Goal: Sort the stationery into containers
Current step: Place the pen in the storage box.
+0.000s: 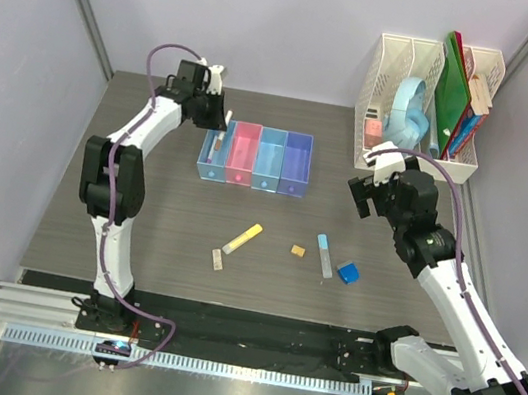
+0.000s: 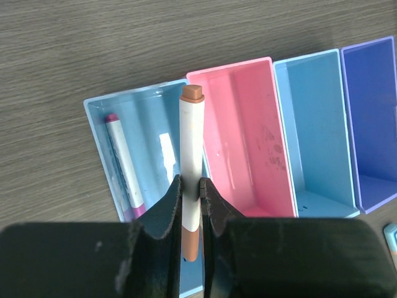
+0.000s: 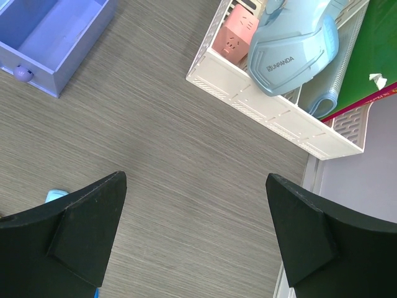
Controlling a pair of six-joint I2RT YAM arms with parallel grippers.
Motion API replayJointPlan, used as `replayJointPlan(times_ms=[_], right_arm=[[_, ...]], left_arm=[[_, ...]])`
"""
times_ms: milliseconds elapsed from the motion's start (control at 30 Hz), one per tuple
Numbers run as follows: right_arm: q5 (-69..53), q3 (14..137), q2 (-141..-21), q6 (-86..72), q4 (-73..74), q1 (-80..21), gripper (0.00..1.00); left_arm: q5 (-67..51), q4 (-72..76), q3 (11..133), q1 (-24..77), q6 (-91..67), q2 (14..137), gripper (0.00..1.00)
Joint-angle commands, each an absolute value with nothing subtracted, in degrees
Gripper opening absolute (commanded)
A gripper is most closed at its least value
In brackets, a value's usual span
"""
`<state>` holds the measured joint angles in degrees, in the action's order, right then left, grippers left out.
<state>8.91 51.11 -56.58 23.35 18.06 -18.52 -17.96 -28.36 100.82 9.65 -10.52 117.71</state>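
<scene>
A white pen with brown ends is clamped between the nearly closed jaws of the left gripper. It is held over the leftmost light blue bin, close to the wall shared with the pink bin; whether it touches the bin cannot be told. A magenta-tipped pen is seen lying inside that bin, along its left wall.

The right gripper is held wide open and empty over the table, between the row of bins and the white file rack at the far right. Green folders are stood in the rack.

Four joined bins are counted, and two pens. Five loose pieces are spread on the table on the near side of the bins:
- one yellow marker
- one beige block
- one orange block
- one pale blue stick
- one blue wedge
</scene>
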Motion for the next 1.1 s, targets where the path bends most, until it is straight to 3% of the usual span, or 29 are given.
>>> replayJointPlan(times_ms=[0,133,300,400,633,933,1067], right_arm=[[9.2,51.8,-54.9,22.5,16.5,-18.3,1.00],[8.4,52.1,-54.9,22.2,16.8,-18.3,1.00],[8.2,51.9,-54.3,22.3,17.4,-18.4,1.00],[7.7,51.8,-54.3,22.2,17.7,-18.3,1.00],[2.6,51.5,-55.2,23.6,21.0,-18.3,1.00],[-5.4,47.2,-58.7,26.9,25.4,-18.7,1.00],[-6.1,44.7,-61.7,27.9,23.8,-20.4,1.00]], left_arm=[[-17.3,-27.3,100.9,8.9,-10.5,117.1,0.00],[-17.7,-27.3,98.9,8.7,-9.8,117.8,0.00],[-17.8,-27.0,96.9,8.8,-8.9,118.0,0.07],[-17.9,-26.9,96.9,8.8,-8.7,118.1,0.22],[-19.4,-26.8,97.4,8.7,-9.0,116.8,0.39],[-36.2,-36.8,95.6,9.9,3.5,108.4,0.37],[-32.4,-40.2,88.1,14.7,11.0,102.5,0.38]])
